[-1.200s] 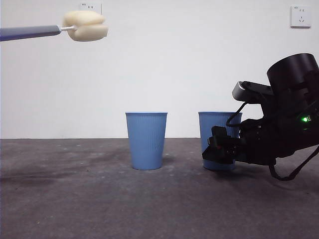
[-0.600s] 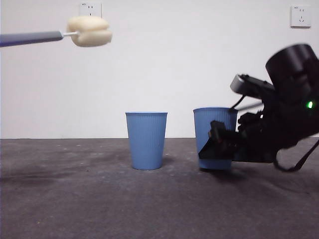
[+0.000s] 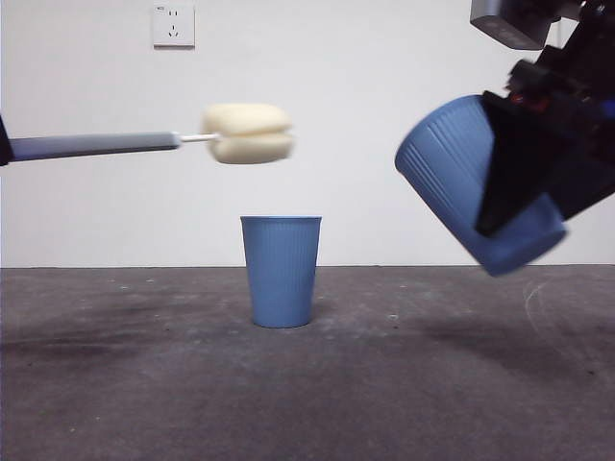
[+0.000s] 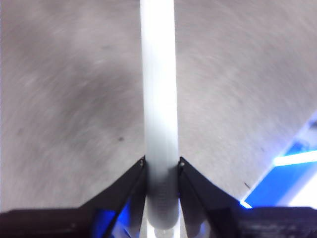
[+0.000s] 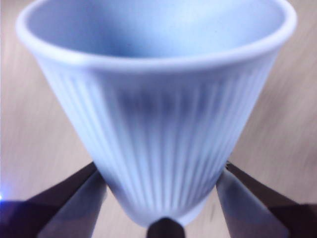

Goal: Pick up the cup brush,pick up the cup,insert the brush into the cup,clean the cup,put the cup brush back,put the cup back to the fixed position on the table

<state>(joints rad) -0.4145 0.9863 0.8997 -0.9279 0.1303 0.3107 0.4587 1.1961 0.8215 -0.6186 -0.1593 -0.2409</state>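
Front view | table (image 3: 144, 384) dk grey, scuffed (pale marks) | white wall (image 3: 384, 96) w/ socket (image 3: 173, 25)

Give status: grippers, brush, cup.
Left gripper shut on cup brush, held level. Right gripper shut on cup, airborne, tilted toward brush. Second cup stands below the gap.

Just a wide, dark grey, scuffed matte table (image 3: 144, 403) with pale marks here, and one blue ribbed tapered plastic cup (image 3: 281, 271) standing upright on it.
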